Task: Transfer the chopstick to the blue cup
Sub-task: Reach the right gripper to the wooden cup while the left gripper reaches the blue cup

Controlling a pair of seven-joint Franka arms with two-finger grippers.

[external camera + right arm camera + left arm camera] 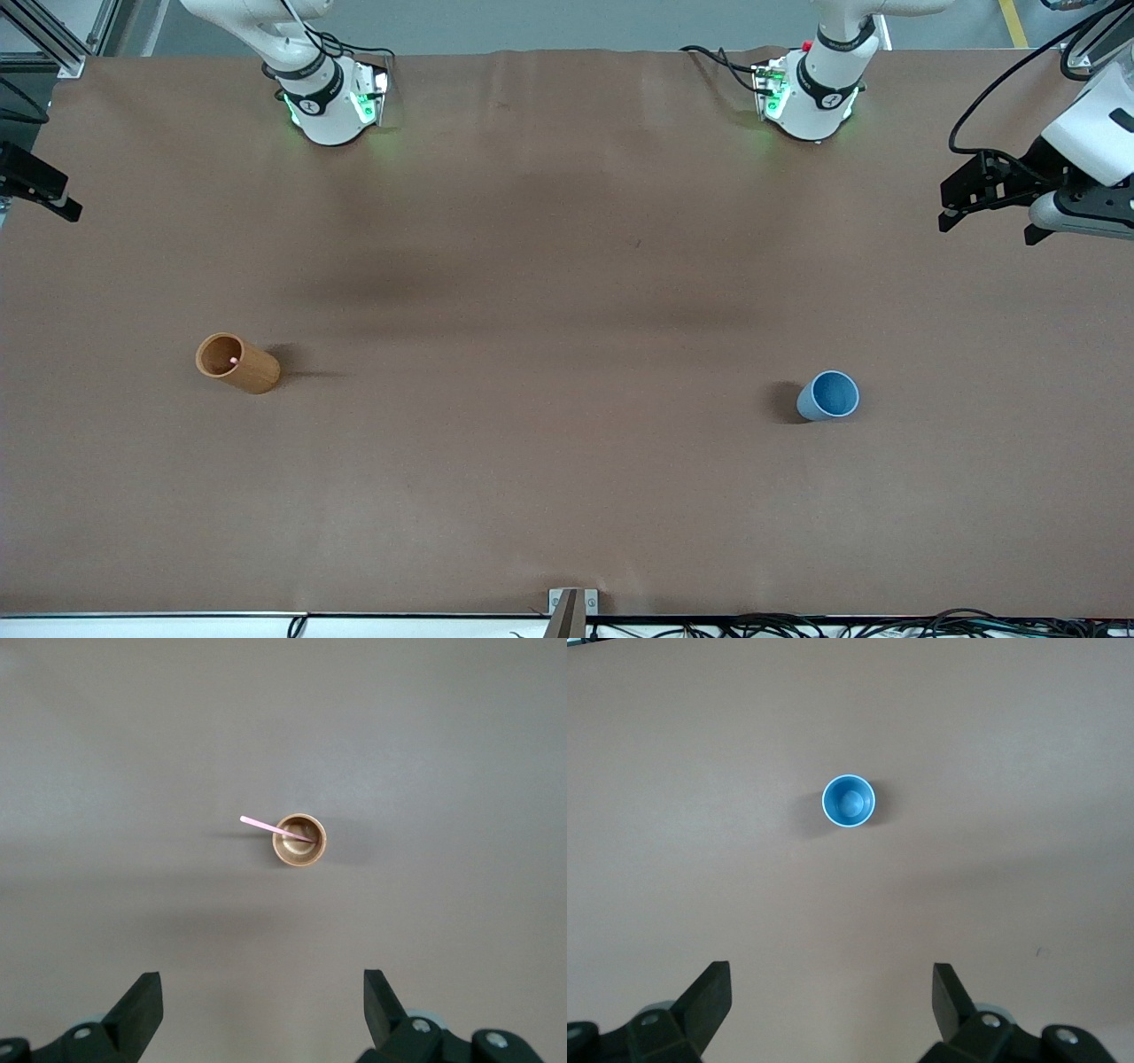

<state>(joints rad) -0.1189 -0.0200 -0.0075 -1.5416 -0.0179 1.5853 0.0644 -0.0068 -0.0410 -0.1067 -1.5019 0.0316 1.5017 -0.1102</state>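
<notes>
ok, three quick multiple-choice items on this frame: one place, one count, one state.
1. The thin pale pink chopstick is:
A. on the table
B. standing in the orange-brown wooden cylindrical holder
C. in the blue cup

2. Containers on the brown table:
A. one
B. two
C. three

3. The small round blue cup is:
A. empty
B. tipped over
C. gripped

Answers:
1 B, right wrist view shows the stick leaning out of the holder.
2 B, only holder and cup.
3 A, left wrist view shows its bare bottom; left gripper and right gripper hang high, fingers open.
</notes>
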